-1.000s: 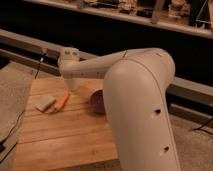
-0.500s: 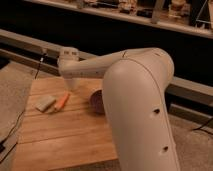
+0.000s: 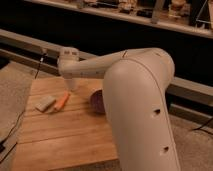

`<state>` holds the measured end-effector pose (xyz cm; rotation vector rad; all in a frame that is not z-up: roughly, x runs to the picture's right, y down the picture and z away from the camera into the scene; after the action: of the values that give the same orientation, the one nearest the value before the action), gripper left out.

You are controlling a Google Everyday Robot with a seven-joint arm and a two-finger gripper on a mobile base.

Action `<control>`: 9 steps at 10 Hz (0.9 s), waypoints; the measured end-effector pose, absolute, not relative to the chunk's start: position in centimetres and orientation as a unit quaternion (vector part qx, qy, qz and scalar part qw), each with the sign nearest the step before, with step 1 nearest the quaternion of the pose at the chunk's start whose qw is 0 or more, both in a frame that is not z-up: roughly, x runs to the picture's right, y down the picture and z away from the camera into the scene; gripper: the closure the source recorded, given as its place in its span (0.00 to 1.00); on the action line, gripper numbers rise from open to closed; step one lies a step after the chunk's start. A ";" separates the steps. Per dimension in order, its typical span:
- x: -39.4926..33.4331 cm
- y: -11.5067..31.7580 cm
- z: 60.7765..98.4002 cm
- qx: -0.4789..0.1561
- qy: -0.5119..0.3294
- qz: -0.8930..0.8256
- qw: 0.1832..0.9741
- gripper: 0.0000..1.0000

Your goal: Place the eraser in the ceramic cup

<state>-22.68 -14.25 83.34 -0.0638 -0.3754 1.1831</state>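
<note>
Near far edge of light wooden worktop (image 3: 65, 135), white pincer (image 3: 73, 85) high up beside thin orange stick (image 3: 61, 101); apart or together, cannot tell. Glossy dark-purple ceramic cup (image 3: 97, 101) toward right edge, half hidden behind bulky white arm (image 3: 140, 100). Flat black eraser nowhere visible. Risk: unseen drop missing cup, or rim clipped.

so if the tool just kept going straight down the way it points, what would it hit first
Probably bare wooden table. The tool hangs off the wrist, pointing down at the far part of the top, between the orange stick and the ceramic cup. Depth is unclear, so it might clip the stick's end.
</note>
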 end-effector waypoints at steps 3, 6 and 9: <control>-22.7 -14.3 83.2 -0.030 -0.176 0.553 0.814 0.20; -22.6 -14.3 83.2 -0.030 -0.176 0.553 0.814 0.20; -22.5 -14.4 83.0 -0.029 -0.176 0.554 0.813 0.20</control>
<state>-22.51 -14.43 83.02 -0.0623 -0.3758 1.1826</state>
